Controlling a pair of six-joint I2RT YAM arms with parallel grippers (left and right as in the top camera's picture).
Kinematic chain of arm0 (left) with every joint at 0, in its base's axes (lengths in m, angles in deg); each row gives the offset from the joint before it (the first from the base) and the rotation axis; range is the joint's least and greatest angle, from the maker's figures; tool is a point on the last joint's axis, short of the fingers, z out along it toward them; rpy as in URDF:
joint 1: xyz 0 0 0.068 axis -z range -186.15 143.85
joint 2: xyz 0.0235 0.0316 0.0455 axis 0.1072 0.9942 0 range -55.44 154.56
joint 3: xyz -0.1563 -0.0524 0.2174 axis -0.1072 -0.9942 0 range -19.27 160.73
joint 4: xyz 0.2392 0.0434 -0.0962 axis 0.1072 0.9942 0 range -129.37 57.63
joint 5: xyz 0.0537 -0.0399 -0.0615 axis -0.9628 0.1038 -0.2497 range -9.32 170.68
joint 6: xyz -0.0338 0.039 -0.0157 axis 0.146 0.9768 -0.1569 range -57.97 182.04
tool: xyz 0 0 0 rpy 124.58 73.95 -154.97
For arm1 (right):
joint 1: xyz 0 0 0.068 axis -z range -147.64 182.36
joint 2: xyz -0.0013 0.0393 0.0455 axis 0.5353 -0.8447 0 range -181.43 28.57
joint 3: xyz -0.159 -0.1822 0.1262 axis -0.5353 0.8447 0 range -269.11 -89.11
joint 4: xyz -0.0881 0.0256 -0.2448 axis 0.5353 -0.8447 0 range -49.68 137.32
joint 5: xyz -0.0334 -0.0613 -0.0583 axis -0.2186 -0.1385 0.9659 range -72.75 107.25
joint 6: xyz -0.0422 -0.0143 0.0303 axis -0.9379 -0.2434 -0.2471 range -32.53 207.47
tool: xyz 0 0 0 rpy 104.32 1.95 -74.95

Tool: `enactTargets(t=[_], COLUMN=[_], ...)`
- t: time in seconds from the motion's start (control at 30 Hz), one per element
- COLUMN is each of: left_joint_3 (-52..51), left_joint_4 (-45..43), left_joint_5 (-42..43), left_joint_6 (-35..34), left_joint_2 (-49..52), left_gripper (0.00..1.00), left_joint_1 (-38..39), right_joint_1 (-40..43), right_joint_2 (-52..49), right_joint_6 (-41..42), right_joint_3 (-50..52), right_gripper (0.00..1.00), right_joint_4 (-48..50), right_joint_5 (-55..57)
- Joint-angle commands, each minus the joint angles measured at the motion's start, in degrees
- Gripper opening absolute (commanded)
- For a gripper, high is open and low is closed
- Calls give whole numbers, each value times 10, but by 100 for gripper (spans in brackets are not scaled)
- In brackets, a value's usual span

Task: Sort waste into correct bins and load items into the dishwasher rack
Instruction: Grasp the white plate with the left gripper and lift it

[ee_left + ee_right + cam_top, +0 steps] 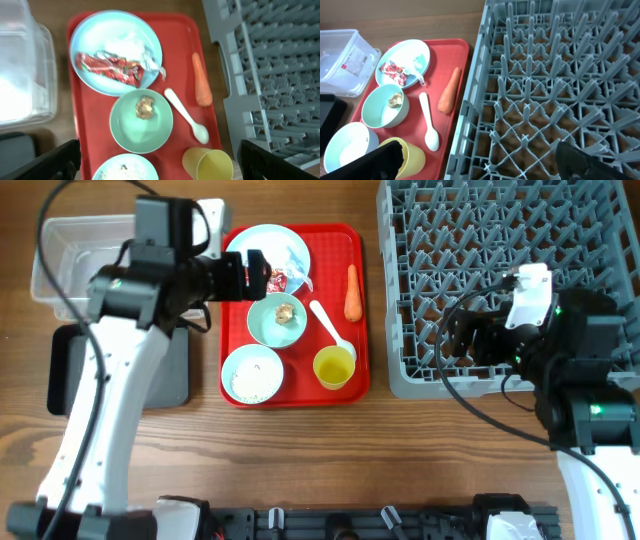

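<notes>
A pale blue plate [262,242] holds the red-and-white wrapper [111,67] and white tissue [131,44]. One mint bowl [141,122] holds a brownish food lump [145,107]. Another bowl [252,373] holds rice. The yellow cup [334,367], white spoon [330,328] and carrot [352,292] also lie on the red tray. My left gripper [258,275] [160,162] hovers open and empty over the plate and bowls. My right gripper [462,340] [480,160] is open and empty above the grey rack's [510,240] left front corner.
The red tray [355,240] sits between the bins and the rack. The clear tub [70,265] is at the back left, with the black tray [170,375] in front of it under my left arm.
</notes>
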Motion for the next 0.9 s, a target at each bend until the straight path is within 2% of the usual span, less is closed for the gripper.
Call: enactTargets(t=[0.0, 0.03, 0.17, 0.27, 0.33, 0.4, 0.5, 0.57, 0.63, 0.77, 0.87], left_joint_3=[11, 11, 28, 80, 132, 190, 279, 327, 351, 351, 351], left_joint_4=[-27, -44, -109, -115, -100, -72, -23, 7, 30, 53, 79], left_joint_5=[55, 62, 45, -2, -43, -59, -63, -75, -85, -84, -84], left_joint_6=[-16, -37, -197, -243, -258, -270, -270, -270, -271, -273, -316], left_joint_2=[24, 26, 27, 47, 79, 122, 200, 255, 304, 378, 418], left_gripper=[100, 100, 100, 99, 96, 84, 84, 87, 99, 99, 99], left_joint_1=[2, 2, 2, 4, 5, 5, 5, 6, 9, 16, 17], right_joint_1=[-2, -2, -2, -2, -2, -2, -2, -2, -2, -2, -2], right_joint_2=[-9, -10, -10, -10, -10, -10, -10, -10, -10, -10, -10], right_joint_6=[23, 23, 26, 30, 37, 57, 61, 61, 61, 61, 61], right_joint_3=[-14, -14, -14, -14, -14, -14, -14, -14, -14, -14, -14], right_gripper=[100, 100, 100, 100, 100, 100, 100, 100, 100, 100, 100], right_joint_4=[1, 1, 1, 0, -1, -7, -10, -11, -12, -23, -25], right_joint_5=[-10, -10, -10, -10, -10, -10, -10, -10, -10, -10, -10])
